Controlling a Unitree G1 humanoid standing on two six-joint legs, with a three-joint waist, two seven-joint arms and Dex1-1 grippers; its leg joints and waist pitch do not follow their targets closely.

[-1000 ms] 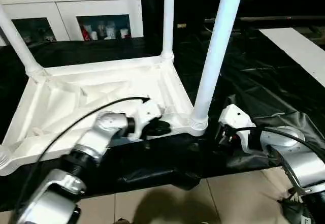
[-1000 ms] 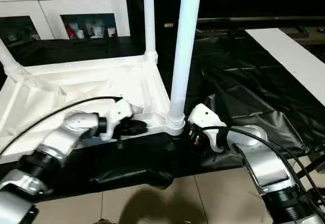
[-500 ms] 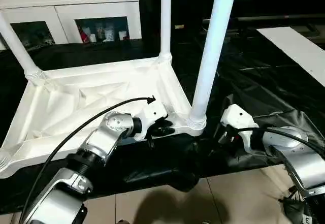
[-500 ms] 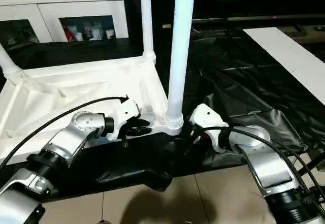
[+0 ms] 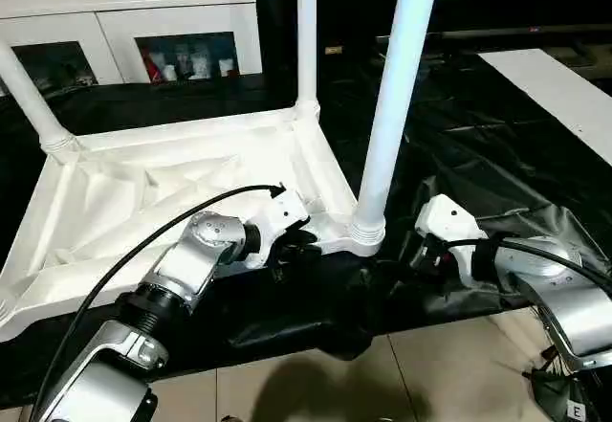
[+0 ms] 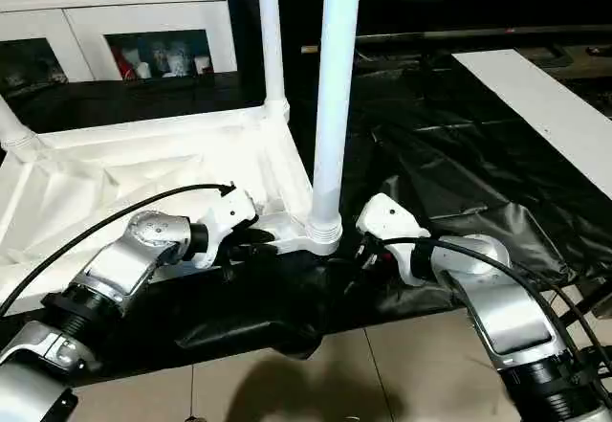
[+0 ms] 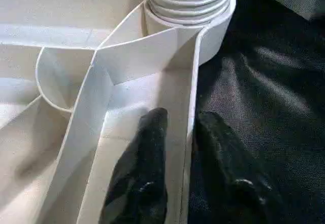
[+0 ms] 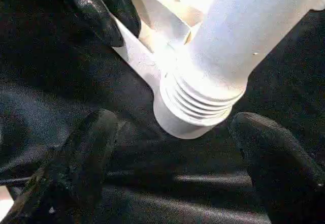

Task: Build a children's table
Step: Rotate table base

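Robot is about to grip upturned tabletop (image 5: pixel 172 192) on black sheet (image 5: pixel 478 154), three legs standing in its corner sockets.

From left: one leg (image 5: pixel 29 97) leans at the far corner; the left gripper (image 7: pixel 177 148) is closing over the tabletop's near rim, one finger (image 7: pixel 147 173) inside, the other outside; a rear leg (image 5: pixel 306 30) rises behind; the near leg (image 5: pixel 392 106) stands in its ribbed socket (image 8: pixel 198 102); the right gripper (image 8: pixel 172 158) hangs released, fingers well apart either side of that socket.

Head pair looking forward and down across the upturned tabletop (image 5: pixel 172 188), left wrist view close along its rim, right wrist view close under the near corner socket (image 8: pixel 190 109), shared by all.
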